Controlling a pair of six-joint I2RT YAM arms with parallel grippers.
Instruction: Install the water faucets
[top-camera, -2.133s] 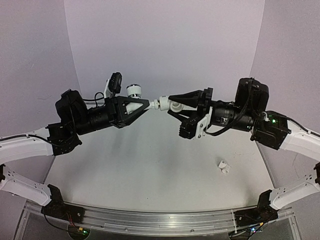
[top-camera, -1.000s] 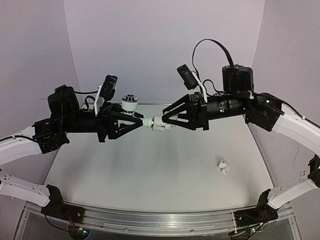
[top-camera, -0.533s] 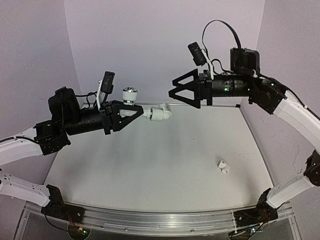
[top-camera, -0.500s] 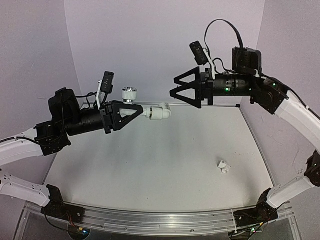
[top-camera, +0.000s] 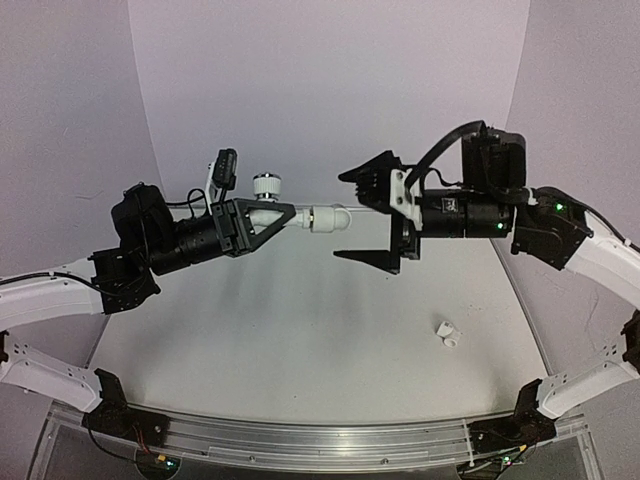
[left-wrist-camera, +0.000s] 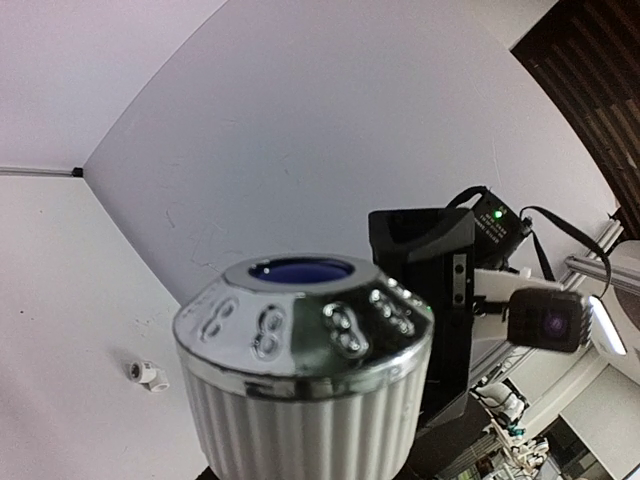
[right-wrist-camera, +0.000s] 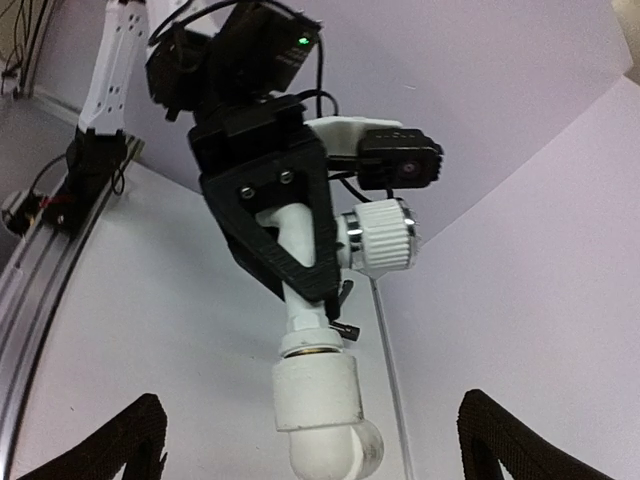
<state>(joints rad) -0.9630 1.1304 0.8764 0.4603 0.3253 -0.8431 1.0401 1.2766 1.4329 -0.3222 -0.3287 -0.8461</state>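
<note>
top external: the left gripper is clamped on the white faucet and holds it in the air above the table, with the spout pointing towards the right arm. the ribbed knob stands up above the black fingers. a short tubular fitting sits on the spout end. the right gripper has its jaws spread wide, one finger above the fitting and one below it, neither touching. a small white part lies alone on the table near the right arm; its shape is too small to make out.

left wrist: the knob fills the lower middle, with a chrome top, a blue centre and a ribbed white side cut off by the bottom edge. the faucet body and the left fingers are hidden below it. behind stands the right arm's black body and its wrist camera. the small white part is a speck on the table.

right wrist: only the tips of the right fingers show, in the two bottom corners, well apart. between them hangs the fitting, its rounded end partly cut off at the bottom edge. the left gripper's black fingers pinch the faucet body, covering much of it.
</note>
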